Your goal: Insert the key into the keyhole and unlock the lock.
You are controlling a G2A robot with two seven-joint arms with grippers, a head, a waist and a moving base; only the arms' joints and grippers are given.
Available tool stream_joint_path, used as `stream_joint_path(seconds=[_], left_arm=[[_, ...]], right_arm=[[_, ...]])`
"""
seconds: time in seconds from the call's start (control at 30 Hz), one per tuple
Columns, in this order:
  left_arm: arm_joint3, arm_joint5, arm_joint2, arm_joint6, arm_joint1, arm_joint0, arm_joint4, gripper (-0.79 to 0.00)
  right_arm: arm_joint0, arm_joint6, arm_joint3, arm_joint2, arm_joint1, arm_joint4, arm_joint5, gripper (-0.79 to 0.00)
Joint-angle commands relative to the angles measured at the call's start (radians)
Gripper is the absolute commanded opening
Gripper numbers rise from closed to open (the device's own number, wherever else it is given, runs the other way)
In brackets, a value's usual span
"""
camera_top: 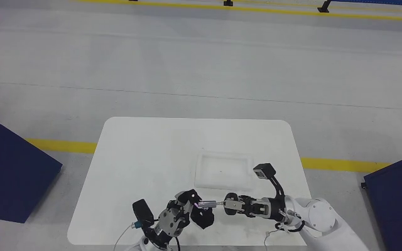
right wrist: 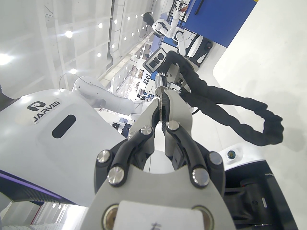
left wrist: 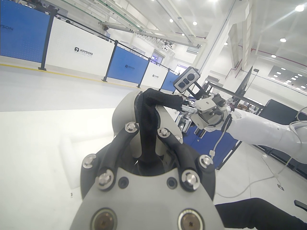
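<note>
Progress: insertion stage, judged | right hand [right wrist: 163, 99] pinched shut on thin metal key [right wrist: 160, 90] | key tip at silver metal lock [right wrist: 159, 80], aloft over white surface [camera_top: 138, 163] | left hand [camera_top: 195, 209] grip: cannot tell | seating and turning remain

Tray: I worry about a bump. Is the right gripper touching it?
Apart: the top view shows a strip of table between the right gripper and the tray.

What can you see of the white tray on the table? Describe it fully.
The tray is white, shallow and rectangular, with rounded corners and a low raised rim. It looks like foam or moulded plastic. It lies flat on the white table, a little to the robot's right of the middle, with its long sides running across the table. Only the table touches it.
</note>
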Motion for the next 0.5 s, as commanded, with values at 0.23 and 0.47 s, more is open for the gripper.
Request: stream_joint_path(seconds=[0.23, 0.47], left_arm=[[-0.004, 0.013, 0.003, 0.009, -0.001, 0.002, 0.020, -0.785], [-0.007, 0.036, 0.001, 0.012, 0.000, 0.003, 0.065, -0.785]], right_arm=[[-0.005, -0.019, -0.006, -0.008, -0.003, -0.026, 0.023, -0.785], [-0.007, -0.025, -0.009, -0.013, -0.006, -0.022, 0.029, -0.785]])
